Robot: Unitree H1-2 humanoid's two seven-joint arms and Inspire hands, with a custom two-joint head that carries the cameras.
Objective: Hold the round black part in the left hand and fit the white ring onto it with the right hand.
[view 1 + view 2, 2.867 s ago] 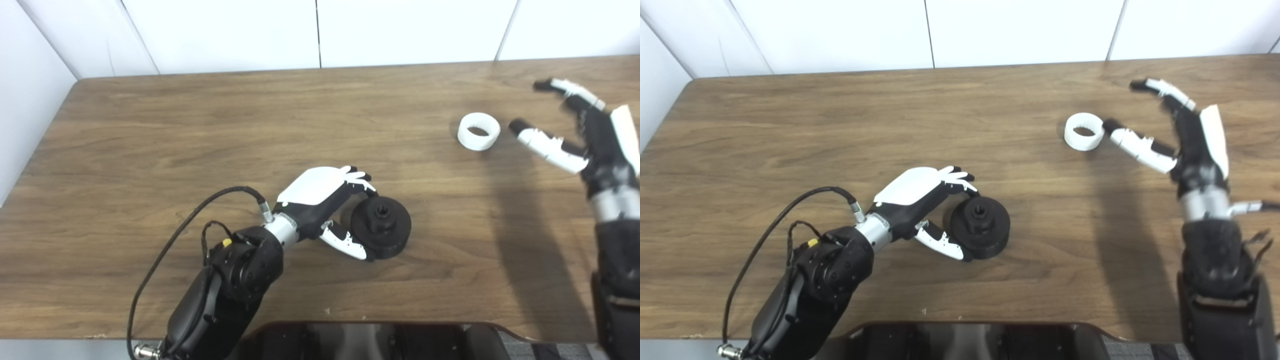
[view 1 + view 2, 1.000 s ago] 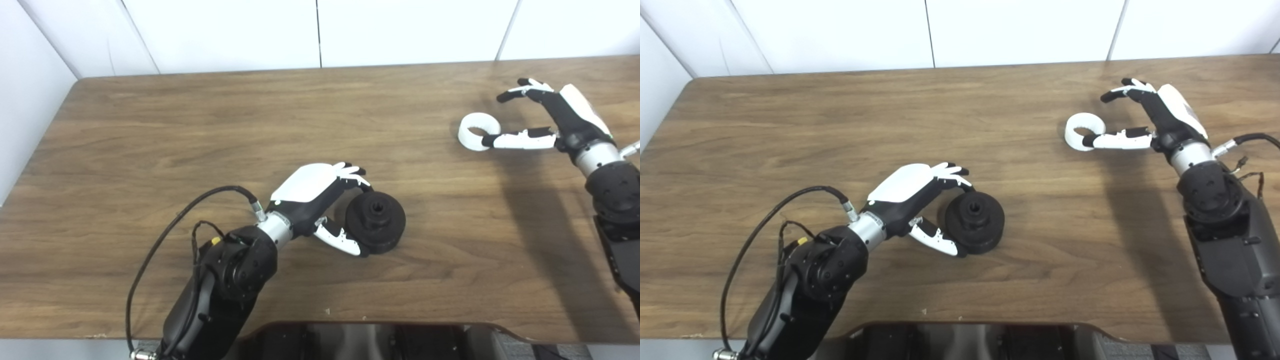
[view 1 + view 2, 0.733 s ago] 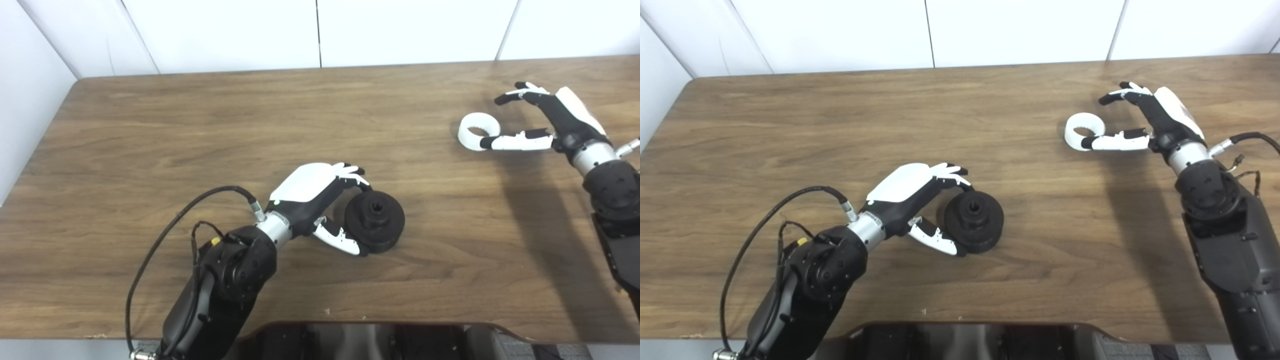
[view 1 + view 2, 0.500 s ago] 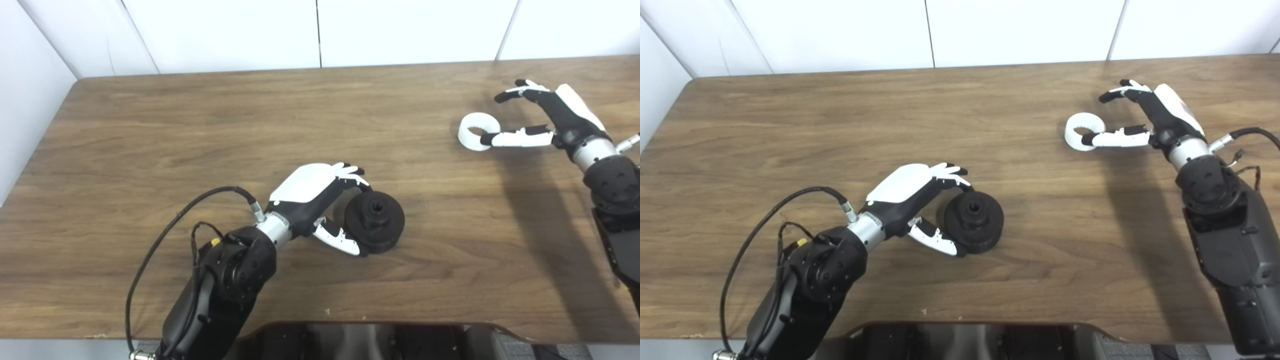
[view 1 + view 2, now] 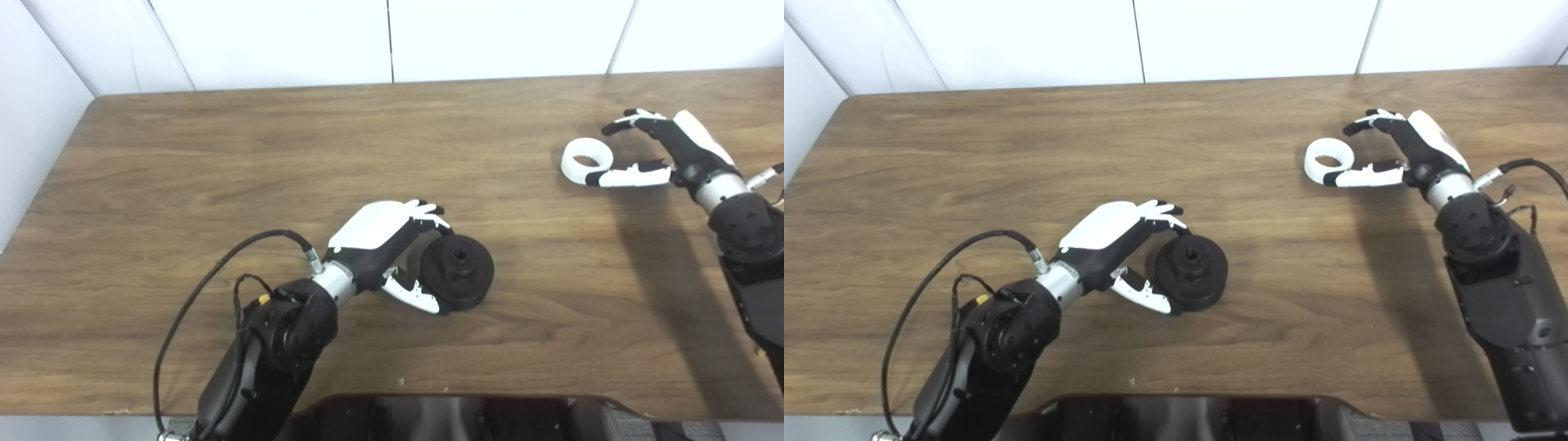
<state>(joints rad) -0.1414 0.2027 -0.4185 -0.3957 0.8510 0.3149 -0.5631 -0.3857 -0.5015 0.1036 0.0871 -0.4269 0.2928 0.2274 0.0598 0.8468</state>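
Observation:
The round black part [image 5: 458, 272], a thick disc with a raised hub, rests on the wooden table [image 5: 245, 153] near the middle front. My left hand [image 5: 383, 236] grips its left side, fingers curled over the upper rim and thumb pressed against the lower rim. The white ring [image 5: 587, 161] lies flat at the right of the table. My right hand [image 5: 664, 147] is just to the right of the ring and open. Its thumb tip reaches the ring's near right edge, and its fingers [image 5: 1366, 119] arch above the table behind and to the right of it.
A black cable [image 5: 202, 306] loops out from my left forearm over the table's front left. The table's front edge [image 5: 551, 404] runs close to my body, and a white wall [image 5: 392, 37] stands behind the far edge.
My right hand has come down from a raised, spread pose to a lower one beside the ring, with its thumb now at the ring's edge. The left hand and black part have shifted slightly left.

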